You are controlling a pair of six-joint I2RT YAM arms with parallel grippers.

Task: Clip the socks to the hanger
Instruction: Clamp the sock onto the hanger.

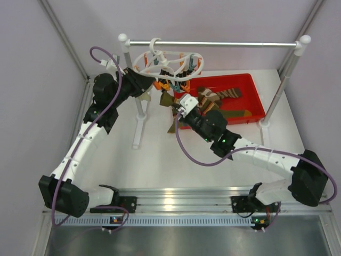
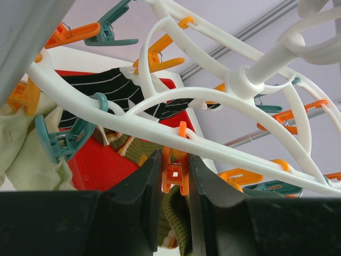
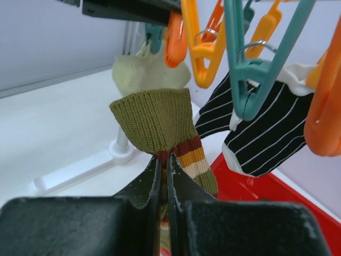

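The white hanger [image 1: 160, 57] hangs by its hook from the silver rail, with orange and teal clips dangling; its ring also shows in the left wrist view [image 2: 213, 101]. My left gripper [image 2: 175, 158] is shut on an orange clip [image 2: 173, 176], squeezing its handles; it reaches under the hanger [image 1: 153, 85]. My right gripper [image 3: 164, 160] is shut on an olive sock [image 3: 157, 120] with red, yellow and cream stripes and holds its cuff up just under that clip [image 2: 178, 218]. In the top view the right gripper [image 1: 176, 106] is below the hanger with the sock [image 1: 167, 99].
A black white-striped sock [image 3: 261, 133] and a pale green sock [image 3: 144, 72] hang from the hanger's clips. A red tray [image 1: 254, 109] with several more socks lies at the back right. The silver rail [image 1: 224, 44] stands on white-capped posts, one base [image 1: 138, 130] near the left arm.
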